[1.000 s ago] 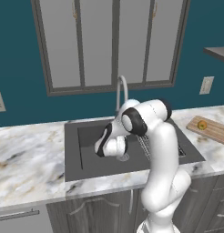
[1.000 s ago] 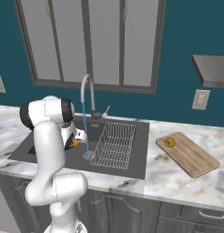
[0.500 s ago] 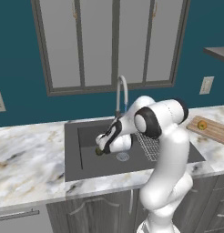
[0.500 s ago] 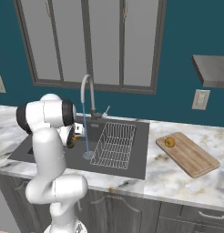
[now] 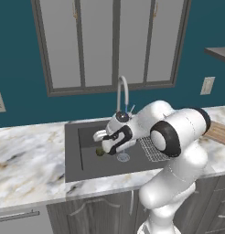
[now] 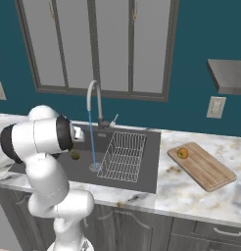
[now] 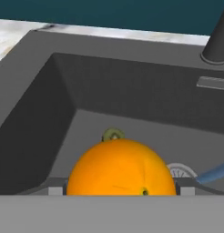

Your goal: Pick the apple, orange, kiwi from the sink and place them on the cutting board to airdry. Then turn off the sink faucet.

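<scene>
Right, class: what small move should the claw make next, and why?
Probably lift the claw straight up, clear of the sink rim: the orange fills the gap between its tips, seemingly gripped, and the cutting board, already bearing the apple, lies off to the side.

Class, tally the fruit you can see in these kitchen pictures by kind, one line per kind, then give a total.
Apple, on the cutting board: 1
Orange, between the gripper fingers above the sink: 1
Kiwi, on the sink floor: 1
Total: 3
</scene>
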